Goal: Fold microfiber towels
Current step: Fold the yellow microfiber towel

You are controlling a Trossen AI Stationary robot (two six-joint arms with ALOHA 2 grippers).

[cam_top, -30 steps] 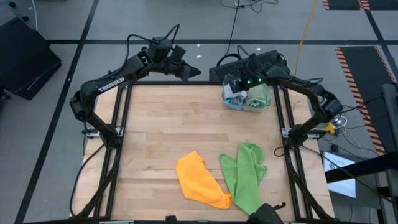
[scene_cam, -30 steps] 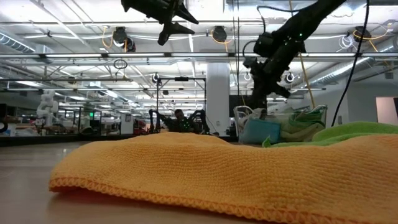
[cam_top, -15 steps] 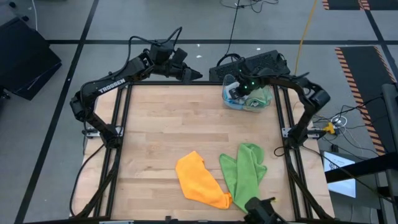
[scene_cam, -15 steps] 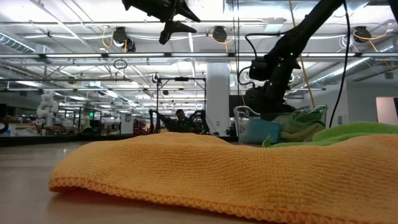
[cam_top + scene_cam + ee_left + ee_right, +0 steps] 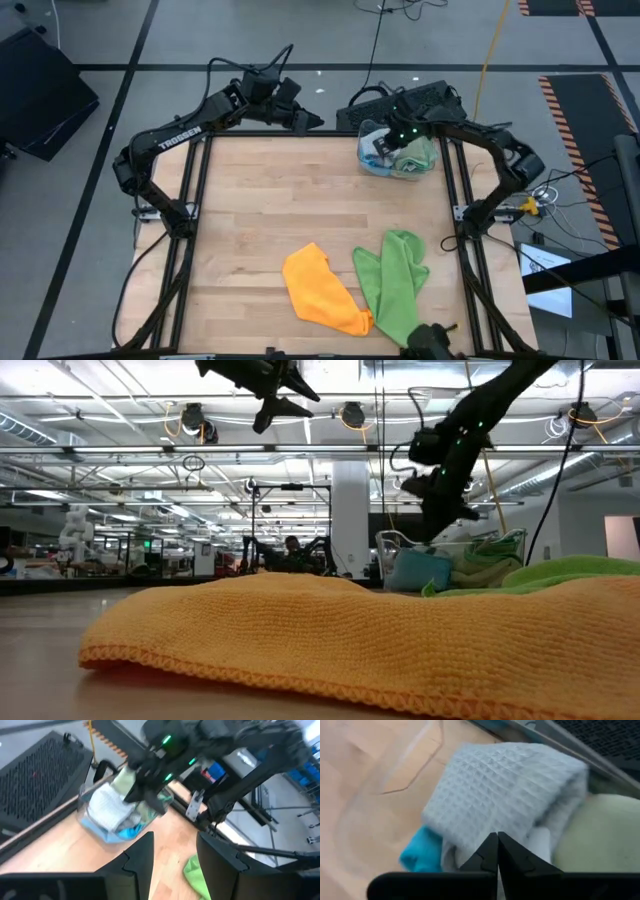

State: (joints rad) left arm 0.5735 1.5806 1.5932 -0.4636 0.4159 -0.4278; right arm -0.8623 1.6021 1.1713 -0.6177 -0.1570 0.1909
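One word is showing clearly — "TROSSEN", in white capitals, is running along the upper link of the left arm (image 5: 180,134) in the high view, slanting with the arm's tilt. Nothing else is reading as text: the right arm (image 5: 480,140) is showing no lettering from above, and the low view and both wrist views are carrying no legible labels, numbers or signs — any markings there are too blurred or small to make out.

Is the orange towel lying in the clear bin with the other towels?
No, the orange towel lies on the wooden table near its front edge, far from the clear bin at the back right.
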